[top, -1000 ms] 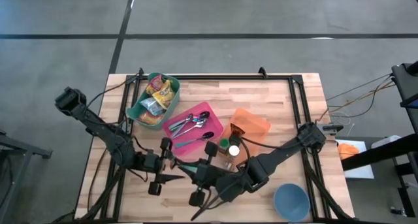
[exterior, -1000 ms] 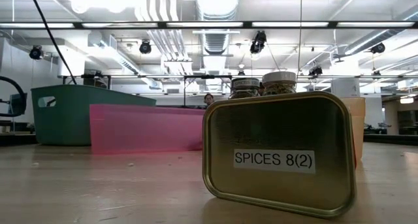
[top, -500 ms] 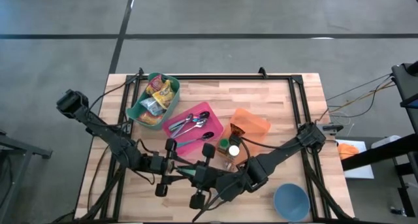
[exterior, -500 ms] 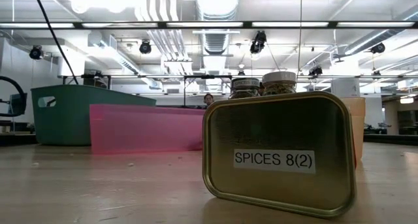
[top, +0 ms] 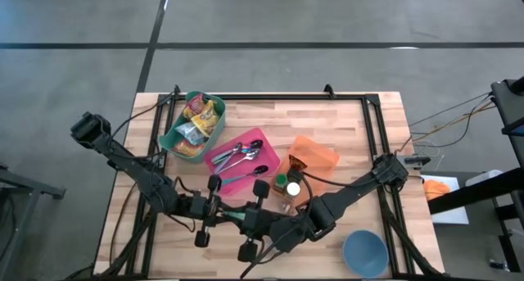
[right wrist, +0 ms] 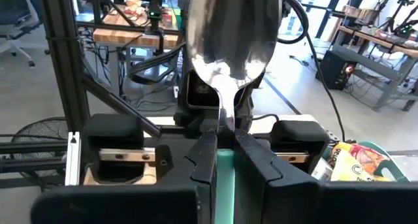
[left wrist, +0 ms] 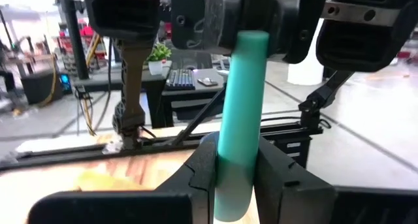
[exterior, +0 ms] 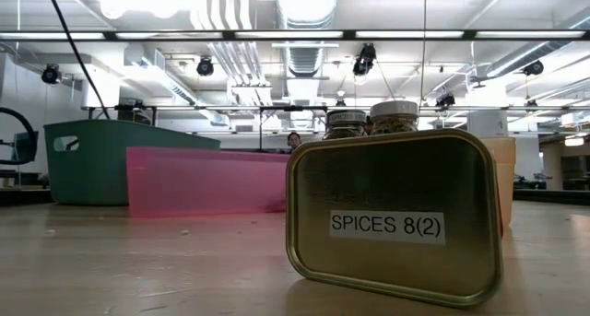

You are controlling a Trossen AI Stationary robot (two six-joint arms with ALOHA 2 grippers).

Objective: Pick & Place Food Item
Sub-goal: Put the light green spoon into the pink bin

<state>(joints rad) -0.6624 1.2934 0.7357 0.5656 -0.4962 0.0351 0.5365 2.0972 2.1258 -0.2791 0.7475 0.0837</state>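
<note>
Gripping a spoon (right wrist: 228, 44) between closed fingers (right wrist: 204, 160), right end effector (top: 246, 221) near the front edge of the tabletop (top: 344, 125), pointed toward the left arm; shiny bowl of the spoon out past the fingertips in the right wrist view, teal handle (left wrist: 238, 113) running back between them. Clamped on the far end of that same teal handle, left end effector (top: 219, 213), fingers (left wrist: 202, 168) pressed against both sides of it in the left wrist view, so both end effectors on one spoon, tip to tip, above the wood in the front left part of the tabletop. Just behind the pair, a pink tray (top: 237, 156) with more spoons lying in it. Behind and to the left of that, a green bin (top: 193, 125) filled with snack packets. To the right of the pink tray, an orange bin (top: 315, 156) with two small spice jars (top: 286, 185) at its near end. At the front right corner, a blue bowl (top: 365, 253). Closest to the low camera, a brass-coloured tin (exterior: 395, 219) labelled SPICES 8(2), standing on edge, with the pink tray and green bin behind it.
</note>
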